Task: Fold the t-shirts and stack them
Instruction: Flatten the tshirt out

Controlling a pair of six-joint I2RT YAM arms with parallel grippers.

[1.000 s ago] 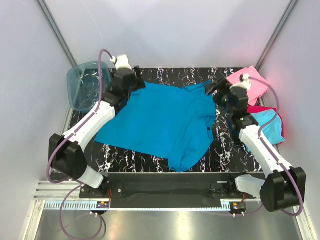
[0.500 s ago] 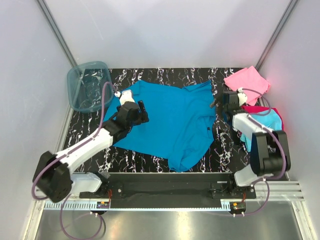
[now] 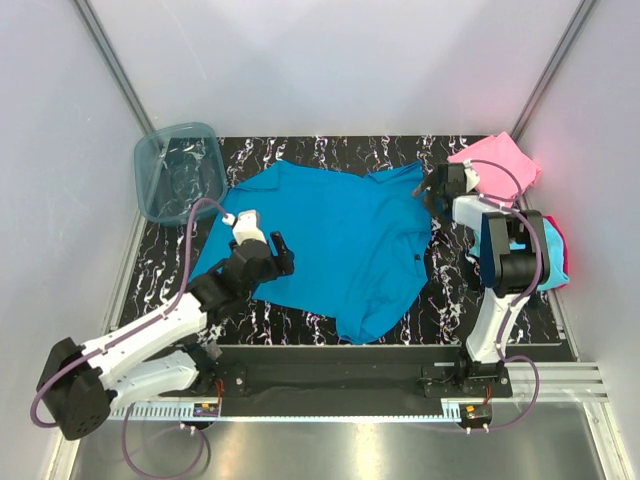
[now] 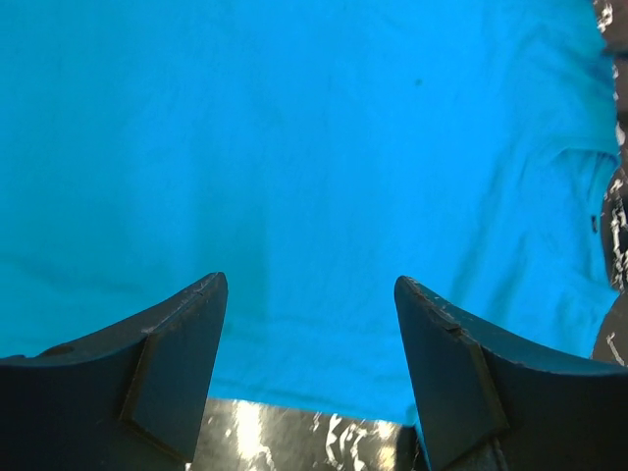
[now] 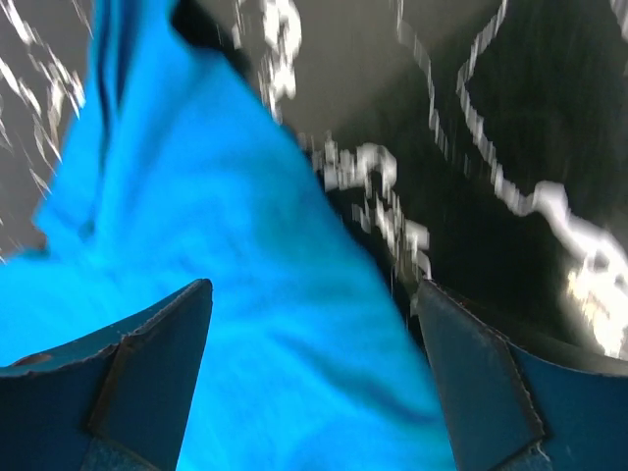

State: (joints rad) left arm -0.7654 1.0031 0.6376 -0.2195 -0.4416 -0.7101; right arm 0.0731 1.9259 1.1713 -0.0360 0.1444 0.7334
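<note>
**Both arms shift over spread teal shirt**

Left arm has drawn back from the shirt's far-left corner toward the near side; left gripper now hovers over the cloth's left part, jaws apart, nothing held. Right arm has folded in tight; right gripper sits at the far-right sleeve edge, jaws apart, cloth below but not pinched. Teal-blue t-shirt lies spread across the middle of the black marbled table, near hem rumpled; prob. laid open ready for folding. Pink shirt, cyan shirt and magenta-red shirt sit folded at the right edge, apparently parked clear of the work area; plastic tub far left.
</note>
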